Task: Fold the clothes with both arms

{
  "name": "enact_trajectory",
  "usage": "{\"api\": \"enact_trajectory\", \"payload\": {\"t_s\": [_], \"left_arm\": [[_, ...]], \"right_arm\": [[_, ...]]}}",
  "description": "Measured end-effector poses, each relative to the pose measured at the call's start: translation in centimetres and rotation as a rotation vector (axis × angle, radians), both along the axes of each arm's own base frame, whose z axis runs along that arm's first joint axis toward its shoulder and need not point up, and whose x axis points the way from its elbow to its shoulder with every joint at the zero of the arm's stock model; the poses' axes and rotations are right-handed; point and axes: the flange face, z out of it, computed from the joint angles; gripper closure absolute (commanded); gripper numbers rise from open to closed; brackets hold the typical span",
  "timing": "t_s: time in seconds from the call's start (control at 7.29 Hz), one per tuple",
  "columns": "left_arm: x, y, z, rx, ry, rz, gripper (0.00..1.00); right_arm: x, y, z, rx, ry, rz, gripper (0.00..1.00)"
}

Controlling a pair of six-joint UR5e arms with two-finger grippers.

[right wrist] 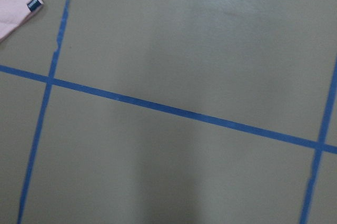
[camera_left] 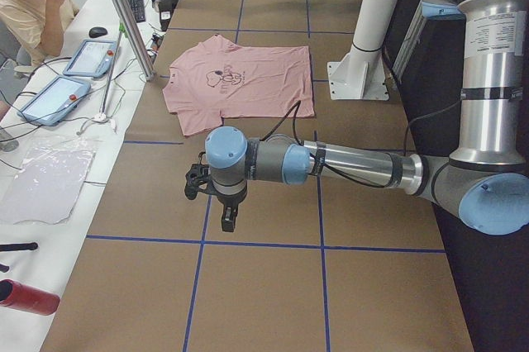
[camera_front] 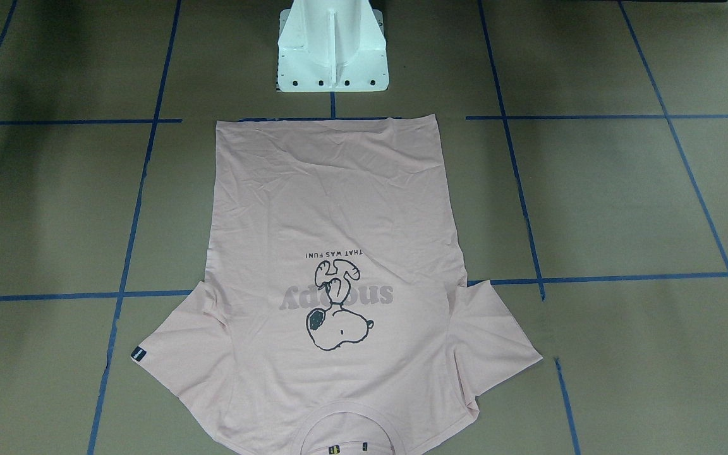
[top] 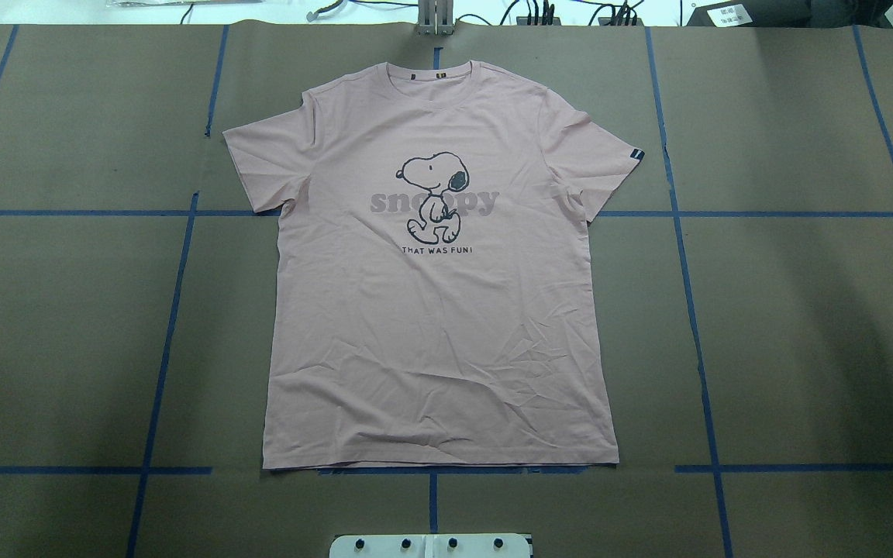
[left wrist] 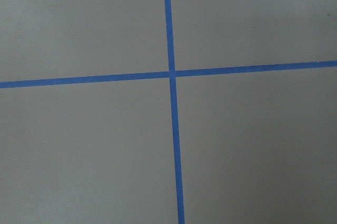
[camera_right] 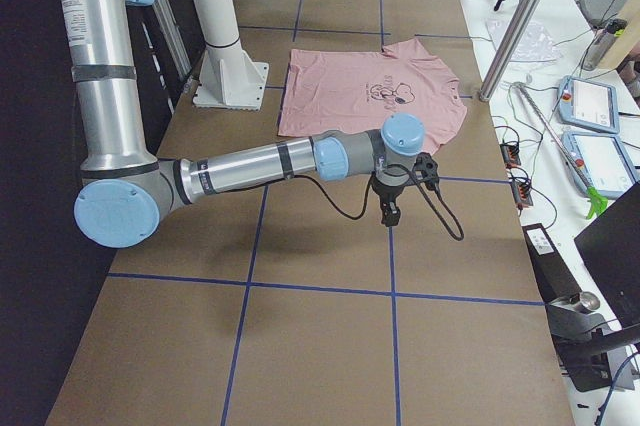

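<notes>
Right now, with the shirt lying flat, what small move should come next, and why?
Probably swing the left gripper and right gripper in toward the shirt: it lies flat, print up, untouched, while both hang over the table off to its sides.

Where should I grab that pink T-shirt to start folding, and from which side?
Probably by its sleeves, each from its own outer side: left hand on the plain sleeve, right hand on the tagged sleeve. The T-shirt lies flat, front up, and the sleeves jut past the body as free edges to pinch.
</notes>
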Motion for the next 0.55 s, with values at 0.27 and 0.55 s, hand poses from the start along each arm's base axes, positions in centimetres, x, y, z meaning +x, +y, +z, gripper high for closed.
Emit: {"api": "enact_trajectory", "payload": {"t_s": [0.27, 0.55], "left_arm": [[0.4, -0.1, -1.0, 0.046, 0.062, 0.006, 0.0], [0.6, 0.0, -1.8, 0.065, 0.097, 0.01, 0.0]], "right_arm": [[-12.9, -4.7, -5.9, -0.077, 0.002, 0.158, 0.13], [-24.6, -9.9, -10.2, -0.144, 0.029, 0.385, 0.23]]}}
